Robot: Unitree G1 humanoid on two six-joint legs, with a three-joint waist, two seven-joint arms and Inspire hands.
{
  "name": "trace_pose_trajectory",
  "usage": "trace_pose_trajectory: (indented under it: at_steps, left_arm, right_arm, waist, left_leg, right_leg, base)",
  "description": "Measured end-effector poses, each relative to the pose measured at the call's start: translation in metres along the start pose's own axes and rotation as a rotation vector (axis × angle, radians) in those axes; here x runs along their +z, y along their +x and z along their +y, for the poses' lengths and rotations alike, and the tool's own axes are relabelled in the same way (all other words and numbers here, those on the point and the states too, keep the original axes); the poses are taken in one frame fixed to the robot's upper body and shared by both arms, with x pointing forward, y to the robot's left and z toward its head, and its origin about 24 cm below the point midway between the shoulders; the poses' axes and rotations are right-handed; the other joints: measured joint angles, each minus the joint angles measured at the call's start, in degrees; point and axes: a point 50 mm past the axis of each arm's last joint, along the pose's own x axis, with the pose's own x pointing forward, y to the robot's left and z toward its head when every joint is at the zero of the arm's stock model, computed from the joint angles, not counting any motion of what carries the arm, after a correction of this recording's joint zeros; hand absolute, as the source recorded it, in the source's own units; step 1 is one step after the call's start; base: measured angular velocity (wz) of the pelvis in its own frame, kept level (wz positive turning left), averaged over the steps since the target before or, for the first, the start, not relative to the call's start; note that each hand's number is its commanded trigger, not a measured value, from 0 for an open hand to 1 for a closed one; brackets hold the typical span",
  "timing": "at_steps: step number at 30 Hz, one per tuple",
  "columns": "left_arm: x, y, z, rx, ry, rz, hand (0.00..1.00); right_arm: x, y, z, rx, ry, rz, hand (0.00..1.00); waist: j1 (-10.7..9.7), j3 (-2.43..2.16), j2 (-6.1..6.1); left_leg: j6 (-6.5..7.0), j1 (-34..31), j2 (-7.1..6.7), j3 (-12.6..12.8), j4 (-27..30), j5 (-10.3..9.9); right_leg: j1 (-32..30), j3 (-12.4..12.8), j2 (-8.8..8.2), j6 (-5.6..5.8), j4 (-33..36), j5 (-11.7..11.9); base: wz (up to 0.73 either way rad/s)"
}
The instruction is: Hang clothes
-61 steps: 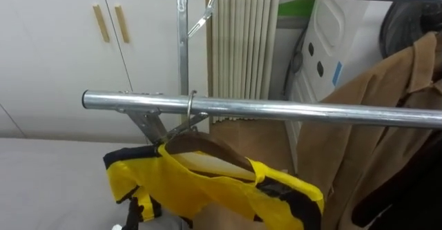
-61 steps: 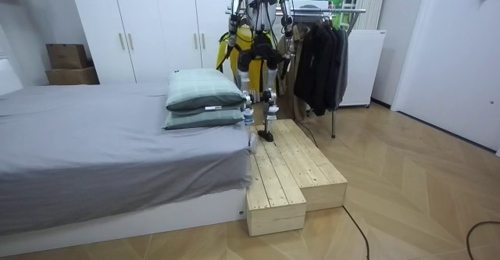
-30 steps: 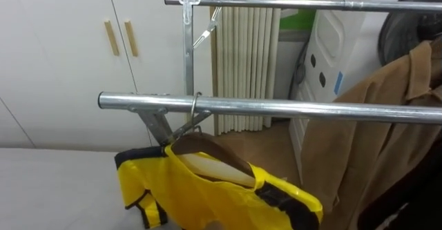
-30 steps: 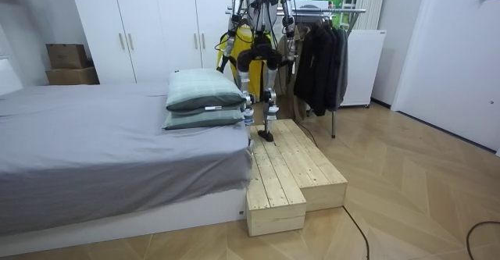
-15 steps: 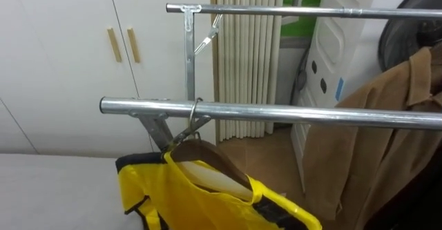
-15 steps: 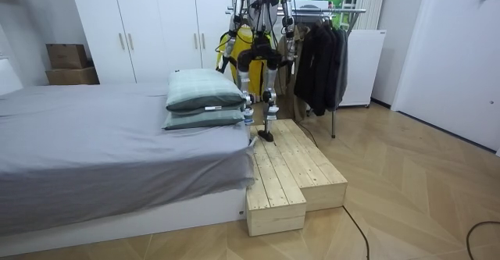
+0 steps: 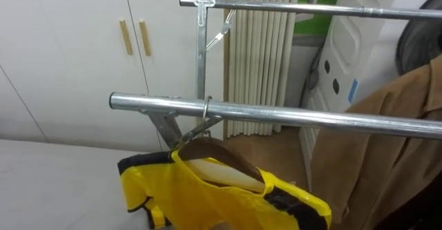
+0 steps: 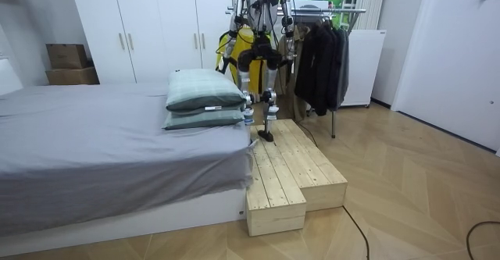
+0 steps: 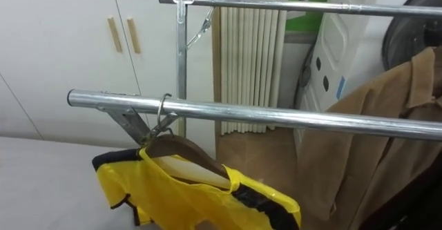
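A yellow garment (image 7: 207,195) with black trim hangs on a wooden hanger (image 7: 224,155). The hanger's metal hook (image 7: 207,112) sits over the near steel rail (image 7: 297,117), close to the rail's left end. In the room view I stand on a wooden platform (image 8: 289,174) facing the clothes rack, with the yellow garment (image 8: 244,37) just in front of my chest. My left hand (image 8: 224,61) and right hand (image 8: 291,55) hang low at my sides there, too small to read.
A brown coat (image 7: 404,130) hangs further right on the same rail, with dark clothes (image 8: 320,65) beyond it. A second rail (image 7: 311,10) runs higher behind. White wardrobe doors (image 7: 83,50) stand to the left. The grey bed (image 8: 94,143) with pillows (image 8: 203,96) lies beside the platform.
The eye view has shifted as my head moved. The yellow garment stays hooked at the same spot on the rail. In the room view my left arm has come down.
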Motion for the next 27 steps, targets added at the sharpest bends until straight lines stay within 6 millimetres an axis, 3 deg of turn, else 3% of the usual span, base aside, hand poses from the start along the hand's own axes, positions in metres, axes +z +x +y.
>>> trace_pose_trajectory:
  at_steps: [13, 27]
  left_arm:
    - [-0.0042, -0.0006, 0.0025, 0.001, -0.06, 0.019, 0.0]
    - [-0.0058, -0.0008, 0.0022, 0.002, -0.071, 0.031, 0.0]
  right_arm:
    - [0.0052, 0.0022, 0.0067, -0.015, -0.049, -0.005, 0.0]
    - [0.0059, 0.0021, 0.0069, -0.014, -0.045, -0.01, 0.0]
  waist:
    - [0.05, 0.12, -0.64]
    - [0.04, 0.29, -0.28]
  left_leg:
    - [-0.01, 0.05, 0.25, -0.18, 0.03, 0.0]
    - [-0.01, -0.02, 0.26, -0.01, 0.17, 0.01]
  right_leg:
    - [0.25, -0.97, 0.13, -0.4, 0.05, -0.31]
    - [0.27, -0.88, 0.14, -0.87, 0.1, -0.89]
  base:
    - [0.01]
    - [0.0]
